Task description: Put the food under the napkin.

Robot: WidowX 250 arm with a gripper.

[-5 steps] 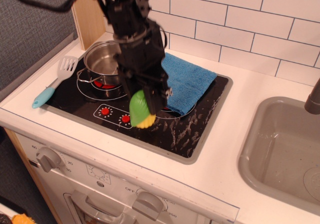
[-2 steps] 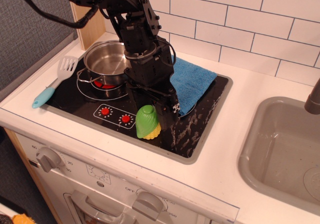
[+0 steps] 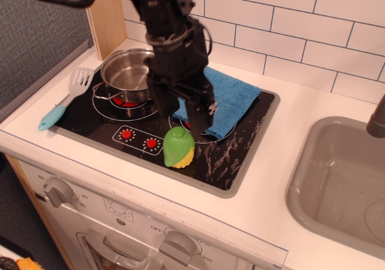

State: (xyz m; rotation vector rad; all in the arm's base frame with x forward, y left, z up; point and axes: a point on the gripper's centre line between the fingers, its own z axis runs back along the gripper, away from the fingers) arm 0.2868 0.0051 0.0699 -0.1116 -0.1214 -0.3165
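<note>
Scanning from the left, I see the spatula [image 3: 65, 98] and the steel pot [image 3: 126, 74] sitting where they were a second ago, untouched. What has changed is in the middle: the pincer [image 3: 180, 115], which a second ago carried the food [image 3: 178, 147] clamped between its fingers, has let go and lifted. Now its fingers stand apart and empty, hanging just behind the food and over the front of the napkin [image 3: 225, 98]. The food rests on the black hob [image 3: 234, 153] of the desk, green husk up, yellow end down toward the front edge, just beside the napkin's front corner but not under it. So I judge the drop as a staging step: the napkin still lies flat, and the food is fully exposed.

Further right, the sink [image 3: 337, 180] is cut off by the frame edge. The arm hides the napkin's left part, so I cannot tell whether that edge is lifted or folded. The food's underside is out of sight too.
</note>
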